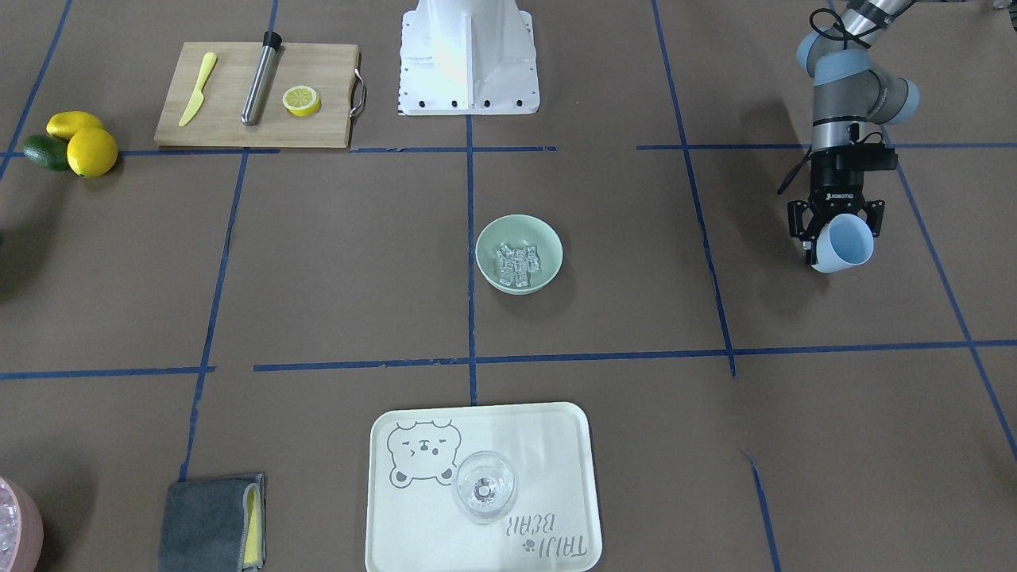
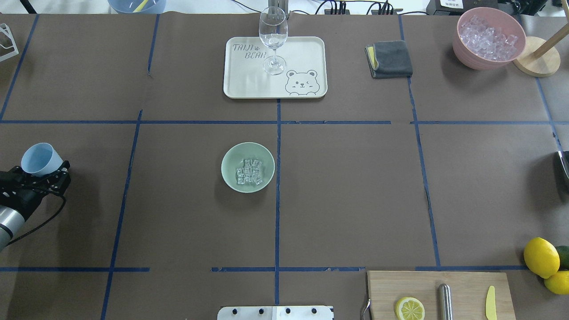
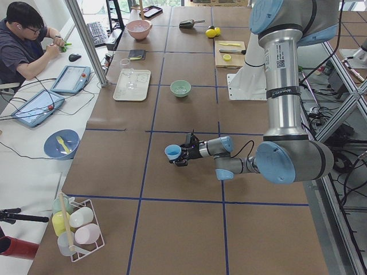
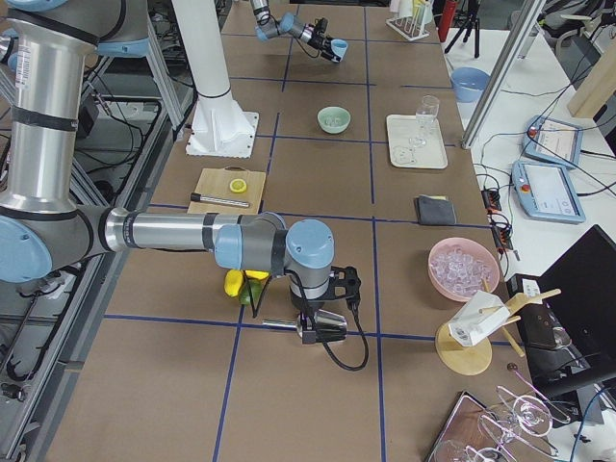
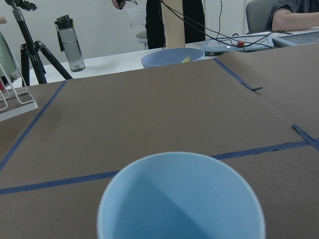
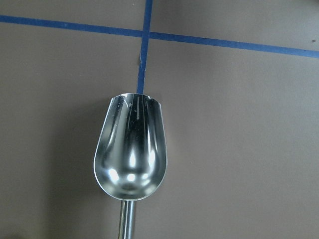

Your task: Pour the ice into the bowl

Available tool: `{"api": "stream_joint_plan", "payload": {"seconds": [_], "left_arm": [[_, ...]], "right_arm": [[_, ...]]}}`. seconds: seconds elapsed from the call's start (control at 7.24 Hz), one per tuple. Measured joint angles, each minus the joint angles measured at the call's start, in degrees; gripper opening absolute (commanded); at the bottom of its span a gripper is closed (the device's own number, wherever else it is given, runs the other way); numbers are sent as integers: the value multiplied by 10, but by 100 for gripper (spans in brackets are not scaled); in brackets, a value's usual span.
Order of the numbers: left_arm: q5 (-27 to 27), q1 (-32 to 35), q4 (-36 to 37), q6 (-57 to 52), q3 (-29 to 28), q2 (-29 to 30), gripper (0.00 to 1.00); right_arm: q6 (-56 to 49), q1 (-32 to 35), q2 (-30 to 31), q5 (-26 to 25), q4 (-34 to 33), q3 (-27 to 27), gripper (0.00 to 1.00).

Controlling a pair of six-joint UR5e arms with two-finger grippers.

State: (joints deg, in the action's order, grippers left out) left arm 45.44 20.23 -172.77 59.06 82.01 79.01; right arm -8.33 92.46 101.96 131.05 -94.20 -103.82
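Overhead exterior, three bowls (image 2: pixel 229 158), ice (image 2: pixel 250 171), left fingers (image 2: pixel 60 173) gripping one cup (image 2: pixel 40 158), right fingers (image 4: pixel 308 335) unclear

Bright, even overhead light; soft shadow round bowl (image 1: pixel 489 238); glare on scoop (image 6: pixel 130 154); cup (image 5: pixel 180 199) blurry, v. close.

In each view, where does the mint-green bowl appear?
Front-facing: bowl at centre.
Overhead: bowl slightly left of centre.
Exterior left: bowl upper middle.
Exterior right: bowl upper middle.
Left wrist: not there.
Right wrist: not there.
Shared landmark: the bear tray.
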Motion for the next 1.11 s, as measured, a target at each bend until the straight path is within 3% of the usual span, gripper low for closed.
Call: {"api": "stream_joint_plan", "payload": {"seconds": [0.69,1.11], "left_arm": [[-15,-2,-5,-1,1,0,100],[-54,-2,-55,-2,1,-1,100]], "right_arm": [[5,0,-5,0,1,-1,100],[7,0,-7,0,1,-1,100]]}}
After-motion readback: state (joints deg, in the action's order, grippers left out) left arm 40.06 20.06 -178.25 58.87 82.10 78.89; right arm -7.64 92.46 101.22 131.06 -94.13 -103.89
